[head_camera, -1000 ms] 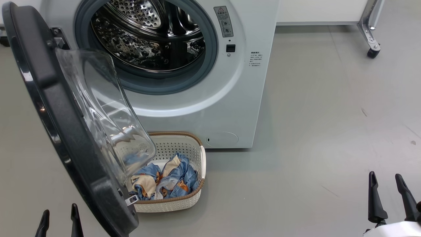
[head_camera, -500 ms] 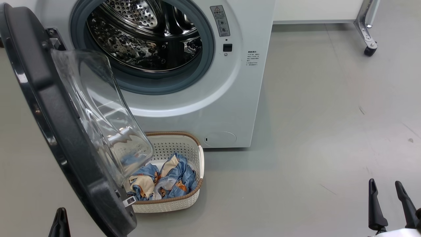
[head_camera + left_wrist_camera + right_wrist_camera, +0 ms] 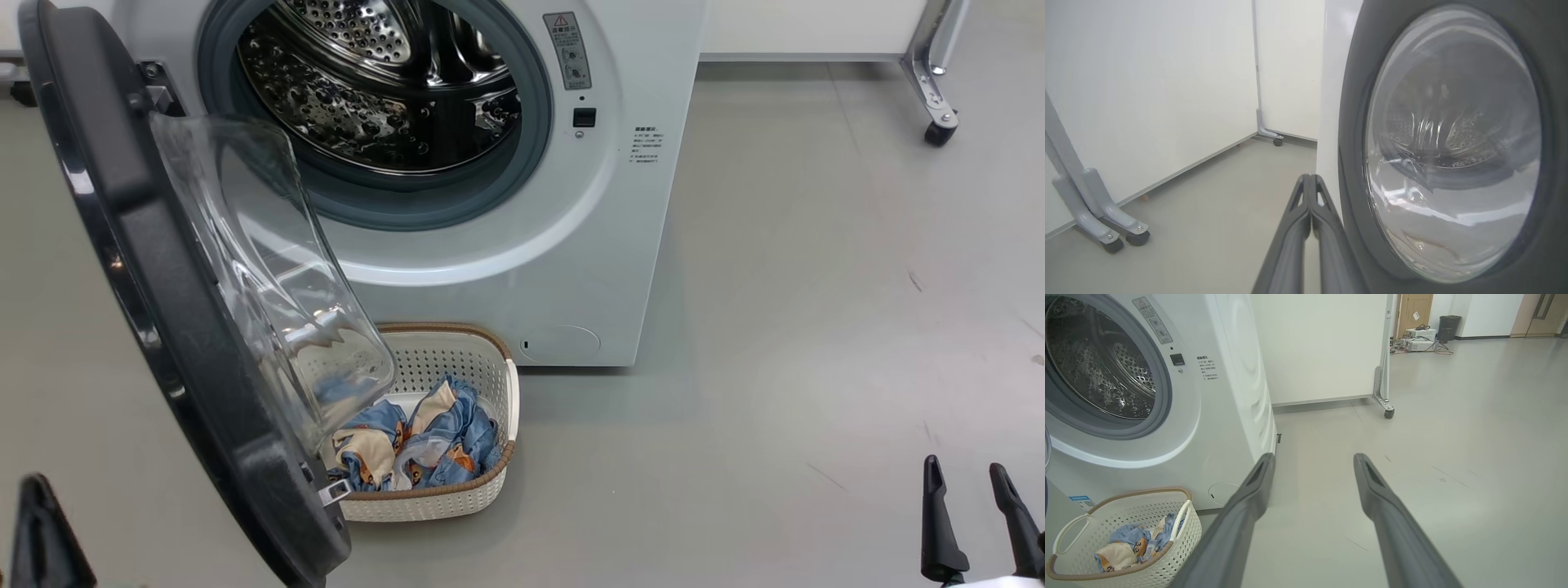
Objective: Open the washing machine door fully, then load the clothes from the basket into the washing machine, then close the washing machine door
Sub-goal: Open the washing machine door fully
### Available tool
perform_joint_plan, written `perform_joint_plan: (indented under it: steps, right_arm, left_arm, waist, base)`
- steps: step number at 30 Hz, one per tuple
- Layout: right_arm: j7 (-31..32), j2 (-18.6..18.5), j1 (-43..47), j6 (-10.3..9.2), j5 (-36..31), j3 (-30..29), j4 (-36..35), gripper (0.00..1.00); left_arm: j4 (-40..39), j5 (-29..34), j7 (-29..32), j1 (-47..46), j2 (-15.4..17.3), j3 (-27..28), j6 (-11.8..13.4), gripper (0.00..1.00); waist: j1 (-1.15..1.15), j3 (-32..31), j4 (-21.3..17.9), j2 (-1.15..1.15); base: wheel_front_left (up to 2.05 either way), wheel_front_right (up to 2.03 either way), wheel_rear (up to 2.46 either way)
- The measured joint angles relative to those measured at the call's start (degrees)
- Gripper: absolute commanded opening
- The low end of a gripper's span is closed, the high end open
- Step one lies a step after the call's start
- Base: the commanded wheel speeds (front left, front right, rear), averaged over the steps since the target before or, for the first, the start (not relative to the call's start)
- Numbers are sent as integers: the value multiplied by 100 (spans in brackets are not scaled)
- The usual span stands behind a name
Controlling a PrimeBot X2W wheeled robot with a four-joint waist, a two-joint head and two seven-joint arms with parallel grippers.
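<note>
The white washing machine stands ahead with its steel drum exposed. The washing machine door hangs open on the left, its clear glass bulge reaching over the basket on the floor below. The blue printed clothes lie bunched inside the basket. My left gripper is shut and empty at the lower left, outside the door; in the left wrist view its fingertips meet just left of the door's black rim. My right gripper is open over bare floor, far right of the basket.
Wheeled legs of white partition panels stand behind and beside the machine. Grey floor stretches to the machine's right. A dark bin and some equipment sit far back.
The left gripper has closed from wide open to shut and slid towards the left edge of the head view. The head camera has shifted slightly. The right gripper stays open.
</note>
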Motion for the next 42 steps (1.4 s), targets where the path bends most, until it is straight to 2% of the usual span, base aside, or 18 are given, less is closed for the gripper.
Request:
perform_joint_plan:
  steps: [6, 13, 15, 18, 22, 31, 36, 42]
  right_arm:
    - [0, 90, 22, 57, -46, -162, 1, 100]
    - [0, 244, 98, 119, -110, -198, 11, 100]
    - [0, 250, 110, 140, -113, -223, 18, 100]
    - [0, 267, 110, 144, -198, -221, 26, 100]
    - [0, 334, 110, 192, -225, -179, 64, 100]
    - [0, 398, 110, 237, -298, -177, 92, 100]
    - [0, 423, 104, 243, -336, -147, 98, 100]
    - [0, 436, 98, 244, -350, -154, 97, 100]
  left_arm:
    - [-913, 22, 0, -409, -14, 145, 258, 0]
    - [-2298, 444, -26, -775, -16, 140, 275, 0]
    - [-2625, 444, -31, -825, -11, -119, 225, 0]
    - [-2941, 324, -33, -839, -13, -827, -152, 0]
    - [-3062, 191, 37, -775, -7, -1578, -389, 0]
    - [-2833, -363, 888, -275, 23, -2872, -588, 0]
    - [-2269, -514, 1419, 72, 43, -3081, -505, 0]
    - [-2040, -347, 1644, 115, 44, -2981, -303, 0]
  waist:
    - [0, -17, 155, 0]
    - [0, -77, 343, 0]
    - [0, -99, 387, 0]
    - [0, -131, 443, 0]
    - [0, -167, 464, 0]
    - [0, -157, 445, 0]
    - [0, -118, 400, 0]
    - [0, -40, 322, 0]
  base:
    - [0, 0, 0]
    - [0, 0, 0]
    - [0, 0, 0]
    - [0, 0, 0]
    - [0, 0, 0]
    - [0, 0, 0]
    - [0, 0, 0]
    - [0, 0, 0]
